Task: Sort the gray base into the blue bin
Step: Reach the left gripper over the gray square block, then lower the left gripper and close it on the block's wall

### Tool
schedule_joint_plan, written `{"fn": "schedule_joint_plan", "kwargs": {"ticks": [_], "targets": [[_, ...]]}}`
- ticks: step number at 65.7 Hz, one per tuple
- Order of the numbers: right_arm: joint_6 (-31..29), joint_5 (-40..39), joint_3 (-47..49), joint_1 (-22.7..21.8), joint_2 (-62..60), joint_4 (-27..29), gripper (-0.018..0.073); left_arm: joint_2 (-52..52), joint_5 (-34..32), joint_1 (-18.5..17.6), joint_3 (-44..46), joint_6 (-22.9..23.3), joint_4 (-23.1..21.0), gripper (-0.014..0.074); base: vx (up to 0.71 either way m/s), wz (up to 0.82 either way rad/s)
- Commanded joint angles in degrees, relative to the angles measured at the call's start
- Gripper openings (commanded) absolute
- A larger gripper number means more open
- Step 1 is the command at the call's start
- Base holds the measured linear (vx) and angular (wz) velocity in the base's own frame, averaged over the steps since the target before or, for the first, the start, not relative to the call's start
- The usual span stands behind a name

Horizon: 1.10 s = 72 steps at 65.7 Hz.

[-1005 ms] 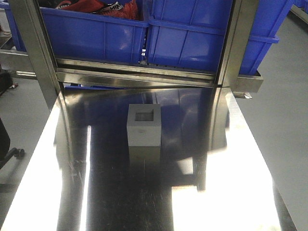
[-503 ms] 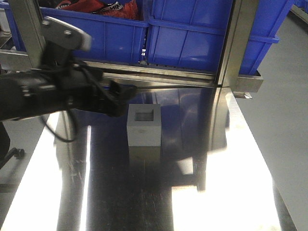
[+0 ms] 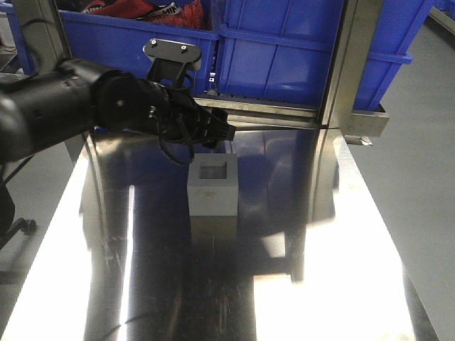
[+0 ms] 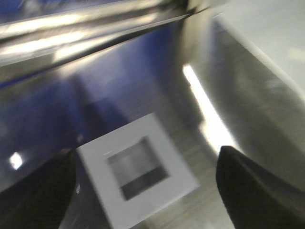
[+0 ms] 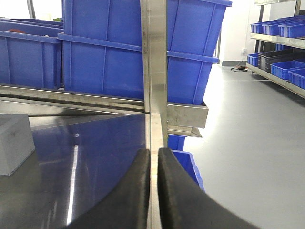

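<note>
My left gripper [image 3: 215, 132] hangs just above the back edge of the gray base [image 3: 212, 186]. Its fingers [image 4: 40, 191] are spread wide and hold nothing. In the blurred left wrist view the gray base [image 4: 138, 177] sits between them and lower down, with bare steel showing along both its sides. I see no contact with the block.

My right gripper [image 5: 153, 155] has its fingers pressed almost together, with only a thin slit between them and nothing in it. It sits well above the table, with the gray base [image 5: 14, 143] well off to its left.

The block stands upright near the middle of the steel table [image 3: 320, 270], recess up, well apart from both long table edges. The near half of the table is open room.

Behind the block runs a steel rail [image 3: 249, 112], close to my left gripper. Two upright posts flank it, the left post [image 3: 50, 78] and the right post [image 3: 348, 64].

Beyond the rail, the left blue bin [image 3: 135, 50] and the right blue bin [image 3: 284, 57] stand side by side. Their rims meet about in line with the block. I cannot tell which one is the target.
</note>
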State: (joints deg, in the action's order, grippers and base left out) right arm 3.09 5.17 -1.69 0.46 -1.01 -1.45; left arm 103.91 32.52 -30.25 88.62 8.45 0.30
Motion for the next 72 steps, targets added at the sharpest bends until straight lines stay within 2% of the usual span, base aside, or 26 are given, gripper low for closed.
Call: {"fn": "schedule_joint_plan", "kwargs": {"ticks": [1, 15, 28, 72], "targets": [[-0.38, -4.29, -0.05, -0.23, -0.45, -0.36, -0.0004, 0.79, 1.92, -0.36, 6.26, 8.48, 5.39, 0.0578, 0.00, 0.00], [-0.38, -4.24, -0.05, -0.23, -0.45, -0.36, -0.0004, 5.70, 1.66, -0.30, 8.35, 9.78, 4.85, 0.0578, 0.00, 0.00], [-0.38, -4.24, -0.05, -0.23, -0.45, -0.36, -0.0004, 8.41, 1.47, 2.23, 8.35, 16.66, 4.78, 0.0578, 0.00, 0.00], [-0.38, -4.24, -0.05, -0.23, -0.45, -0.36, -0.0004, 13.51, 3.66, 2.58, 8.24, 16.55, 3.77, 0.0578, 0.00, 0.00]]}}
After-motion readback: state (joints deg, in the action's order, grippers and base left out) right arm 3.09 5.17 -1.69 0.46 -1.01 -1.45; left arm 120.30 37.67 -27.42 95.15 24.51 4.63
